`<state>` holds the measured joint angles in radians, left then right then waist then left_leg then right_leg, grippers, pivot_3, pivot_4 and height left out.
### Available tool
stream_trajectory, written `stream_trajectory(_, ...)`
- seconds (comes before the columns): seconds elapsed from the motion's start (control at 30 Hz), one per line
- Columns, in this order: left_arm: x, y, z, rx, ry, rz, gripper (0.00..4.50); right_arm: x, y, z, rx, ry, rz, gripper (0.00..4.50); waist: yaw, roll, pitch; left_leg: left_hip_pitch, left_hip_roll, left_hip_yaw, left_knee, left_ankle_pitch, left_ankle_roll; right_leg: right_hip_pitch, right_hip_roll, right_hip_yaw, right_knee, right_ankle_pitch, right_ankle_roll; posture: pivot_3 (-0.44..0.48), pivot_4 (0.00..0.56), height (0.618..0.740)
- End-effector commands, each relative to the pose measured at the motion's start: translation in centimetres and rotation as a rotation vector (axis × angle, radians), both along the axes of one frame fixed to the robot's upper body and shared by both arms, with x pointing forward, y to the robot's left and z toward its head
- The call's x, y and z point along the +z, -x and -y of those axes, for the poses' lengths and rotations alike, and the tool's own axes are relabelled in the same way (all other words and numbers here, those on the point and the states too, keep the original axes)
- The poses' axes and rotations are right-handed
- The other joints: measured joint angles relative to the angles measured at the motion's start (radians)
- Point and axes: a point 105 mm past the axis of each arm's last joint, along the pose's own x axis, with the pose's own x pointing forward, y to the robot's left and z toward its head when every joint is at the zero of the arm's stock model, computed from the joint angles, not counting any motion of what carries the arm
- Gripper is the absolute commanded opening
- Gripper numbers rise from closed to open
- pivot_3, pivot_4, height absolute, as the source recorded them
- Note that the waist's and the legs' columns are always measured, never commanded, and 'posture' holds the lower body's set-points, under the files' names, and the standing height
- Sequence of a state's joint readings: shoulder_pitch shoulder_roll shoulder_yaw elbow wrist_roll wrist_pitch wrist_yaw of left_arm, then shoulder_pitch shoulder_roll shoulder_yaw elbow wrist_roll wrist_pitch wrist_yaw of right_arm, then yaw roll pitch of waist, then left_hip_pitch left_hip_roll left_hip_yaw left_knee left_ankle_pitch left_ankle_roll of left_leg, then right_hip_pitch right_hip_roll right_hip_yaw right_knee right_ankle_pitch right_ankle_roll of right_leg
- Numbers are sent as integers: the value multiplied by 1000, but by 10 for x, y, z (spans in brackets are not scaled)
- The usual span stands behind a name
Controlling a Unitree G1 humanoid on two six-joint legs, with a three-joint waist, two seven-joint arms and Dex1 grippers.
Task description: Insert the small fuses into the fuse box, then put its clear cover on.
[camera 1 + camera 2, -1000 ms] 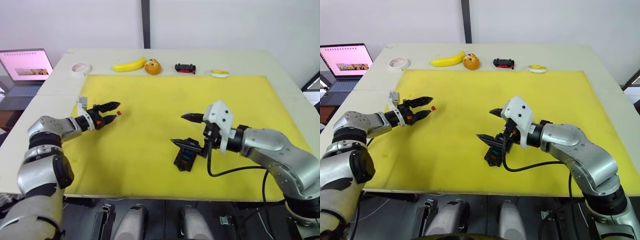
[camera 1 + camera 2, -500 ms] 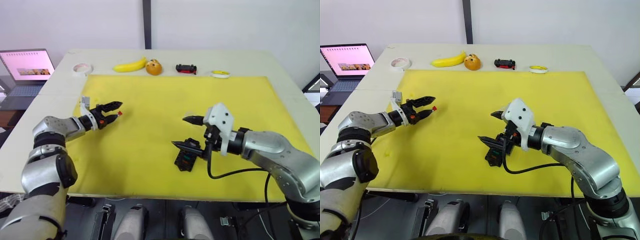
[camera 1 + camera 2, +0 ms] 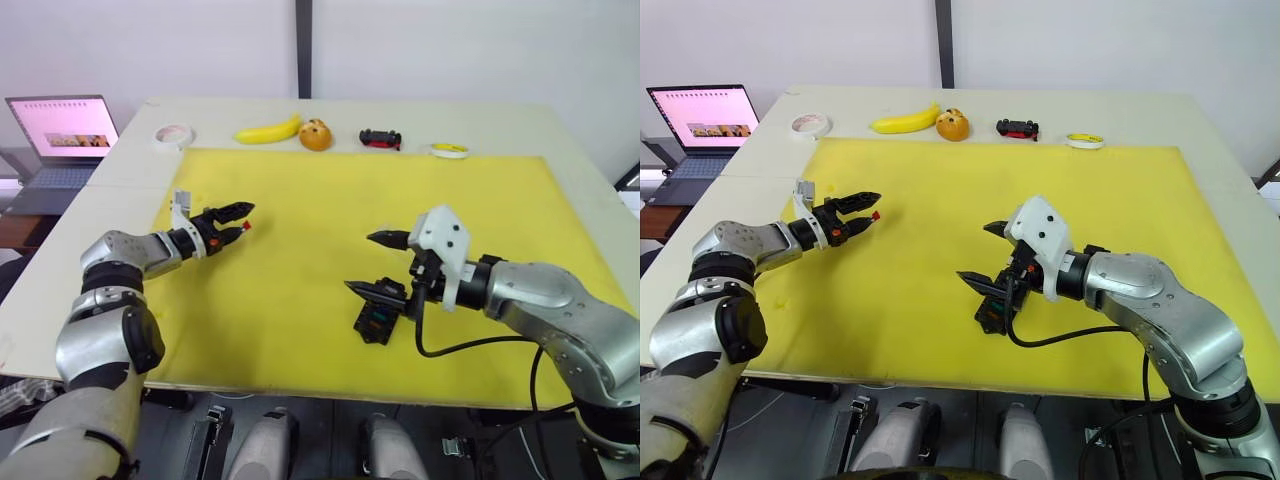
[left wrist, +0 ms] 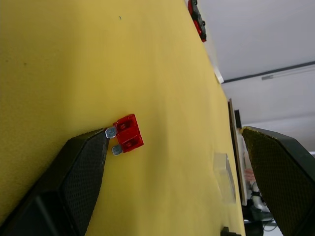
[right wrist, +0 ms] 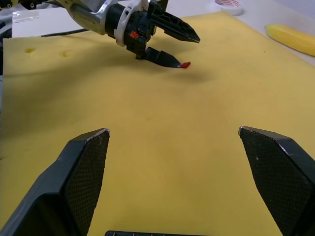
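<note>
The left gripper (image 3: 237,217) hovers over the left part of the yellow mat (image 3: 300,190) with its fingers spread apart. A red fuse (image 4: 127,133) sits at the tip of the lower finger (image 4: 81,167), its metal legs touching the tip; whether it rests on the mat or clings to the finger cannot be told. The other finger is well clear of it.

The right gripper (image 3: 378,264) is near the mat's middle, fingers wide apart and gripping nothing. Just below its lower finger lies the fuse box (image 3: 376,321), a black block partly hidden by the finger; a few coloured specks show in it, too small to count or name.

A faint clear shape shows in the left wrist view, possibly the clear cover (image 4: 224,177), but it is hard to make out.

Along the table's far edge lie a banana (image 3: 266,131), an orange fruit (image 3: 316,134), a toy car (image 3: 379,138) and two tape rolls (image 3: 172,134). A laptop (image 3: 62,135) stands at far left, cut off by the frame.
</note>
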<state>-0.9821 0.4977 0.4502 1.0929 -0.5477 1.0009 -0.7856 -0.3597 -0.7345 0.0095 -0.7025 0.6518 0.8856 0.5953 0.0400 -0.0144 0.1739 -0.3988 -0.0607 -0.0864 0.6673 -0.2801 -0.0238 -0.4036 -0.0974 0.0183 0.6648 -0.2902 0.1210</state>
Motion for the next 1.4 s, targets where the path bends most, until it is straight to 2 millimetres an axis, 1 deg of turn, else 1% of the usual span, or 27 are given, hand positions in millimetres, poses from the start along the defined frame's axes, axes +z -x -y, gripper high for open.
stream_trajectory(0.03,-26,5,5,4,-25,-77,4500,11,2,2,-1,-7,51,4448,0,1,0,1,0,0,0,0,0,1,0,0,0,0,0,0,150,740)
stream_trajectory(0.23,-31,5,6,7,-37,-84,4500,8,4,0,18,-1,37,4448,0,1,0,7,0,0,-1,0,1,7,0,0,-1,0,1,0,150,740)
stream_trajectory(0.27,-33,6,5,10,-41,-90,3939,8,5,0,18,-2,33,4500,-1,1,0,7,0,0,-1,0,1,7,0,0,-1,0,1,0,150,740)
stream_trajectory(0.33,-36,6,5,12,-44,-101,3119,7,6,0,22,-1,26,4500,-2,1,0,7,0,0,-1,-1,1,7,0,0,-1,-1,1,0,150,740)
stream_trajectory(0.47,-33,6,6,10,-32,-98,3119,4,9,1,30,10,15,4500,-2,1,0,7,0,0,-1,-1,2,7,0,0,-2,-1,1,0,150,740)
stream_trajectory(0.77,-26,4,12,-2,-25,-86,3119,6,6,2,14,9,24,4500,-1,1,0,7,0,0,-1,-1,2,7,0,0,-2,-1,1,0,150,740)
stream_trajectory(0.87,-24,2,14,-1,-20,-84,2260,6,5,1,13,4,24,4500,-1,0,0,7,0,0,-1,-1,2,7,0,0,-2,-1,1,0,150,740)
stream_trajectory(0.93,-25,2,14,-1,-28,-91,1302,7,5,0,15,-5,24,4500,-1,0,0,6,0,0,-1,-1,2,7,0,0,-2,-1,1,0,150,740)
stream_trajectory(1.4,-25,4,9,10,-32,-107,1302,8,4,1,16,-13,22,4500,-2,0,0,6,0,0,-1,-1,2,6,0,0,-2,-1,1,0,150,740)
